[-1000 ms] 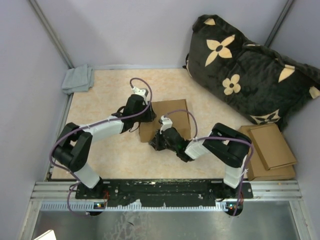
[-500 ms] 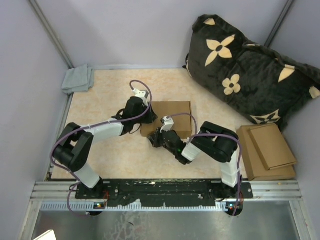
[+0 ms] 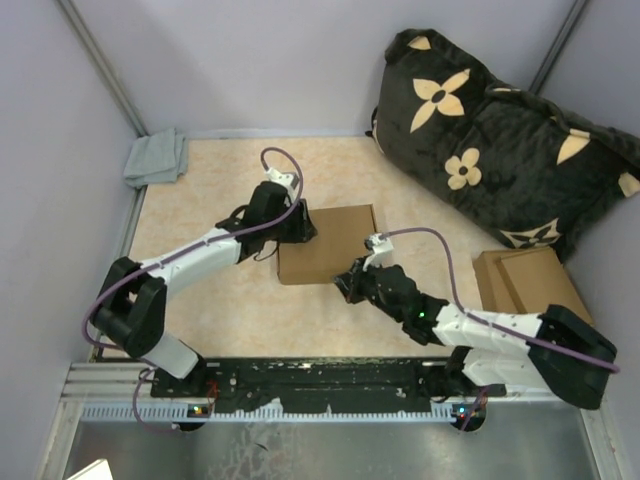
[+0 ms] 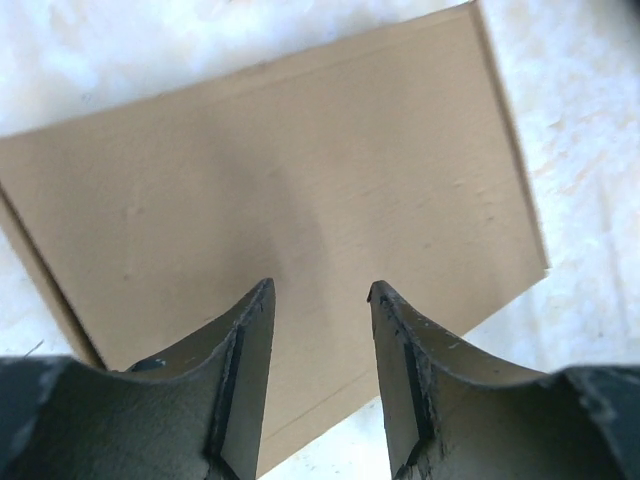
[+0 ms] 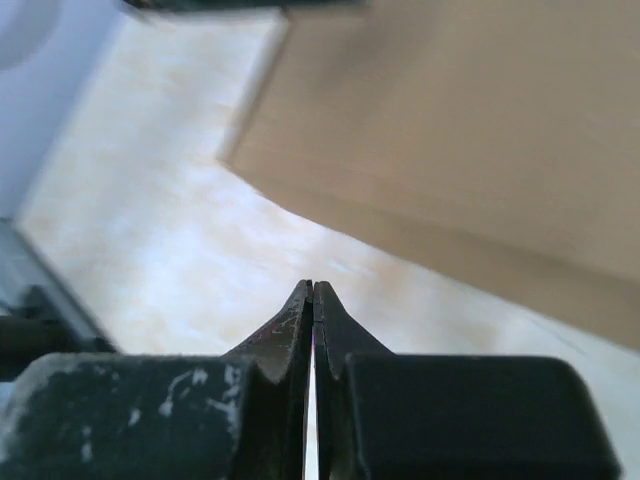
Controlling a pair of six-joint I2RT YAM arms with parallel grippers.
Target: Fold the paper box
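The box (image 3: pixel 330 245) lies flat on the table (image 3: pixel 200 200). Left jaws, narrowly parted and empty, hover over its left edge. Right jaws, pressed together, sit off its near-right corner.

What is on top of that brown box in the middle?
Nothing lies on the visible top of the paper box. The left gripper, open, hangs over its left edge, covering a strip; whether it touches cannot be told.
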